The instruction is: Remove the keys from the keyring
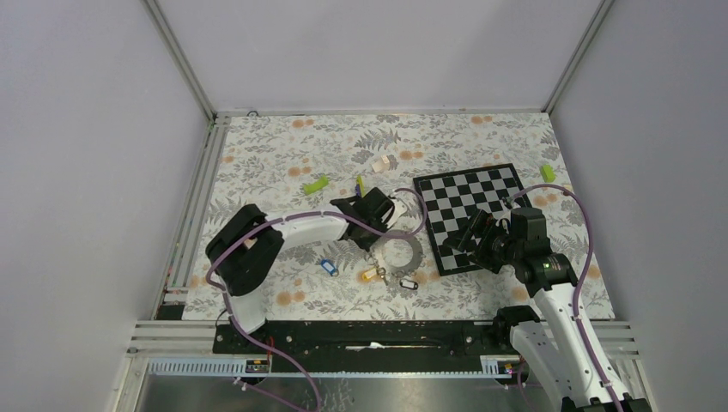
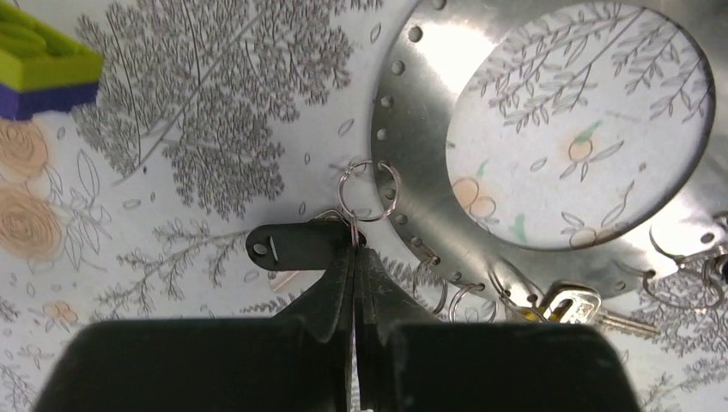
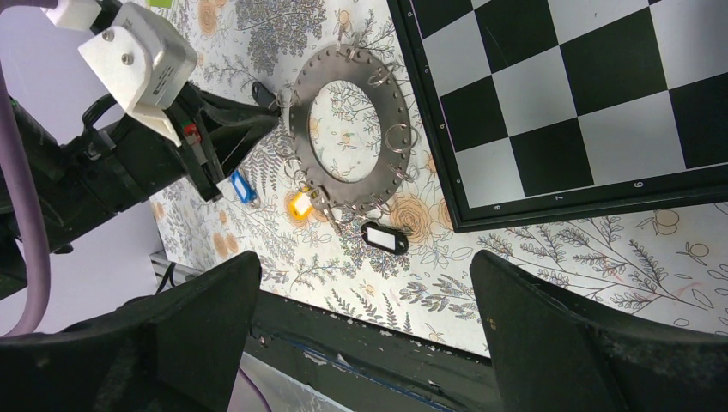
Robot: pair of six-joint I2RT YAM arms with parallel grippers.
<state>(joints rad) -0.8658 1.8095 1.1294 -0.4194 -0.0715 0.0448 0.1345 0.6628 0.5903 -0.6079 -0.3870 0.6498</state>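
The keyring (image 1: 414, 249) is a flat silvery hoop with holes round its rim, lying on the floral cloth; it also shows in both wrist views (image 2: 412, 129) (image 3: 388, 99). My left gripper (image 2: 354, 251) (image 1: 376, 242) is at its left rim, shut on the thin wire loop of a black-tagged key (image 2: 288, 246). A yellow-tagged key (image 2: 573, 305) (image 3: 300, 204) and another black-tagged key (image 3: 384, 239) hang at the hoop's near rim. A blue-tagged key (image 1: 324, 267) (image 3: 244, 187) lies loose to the left. My right gripper (image 3: 365, 266) (image 1: 468, 243) hovers open over the chessboard's near-left corner, holding nothing.
The checkered board (image 1: 494, 193) (image 3: 584, 94) lies right of the hoop. Lime-green blocks (image 1: 315, 184) (image 1: 547, 172) and a thin stick (image 1: 360, 184) lie farther back. A lime-and-purple block (image 2: 39, 69) shows in the left wrist view. The table's black front rail (image 3: 403, 343) runs along the near edge.
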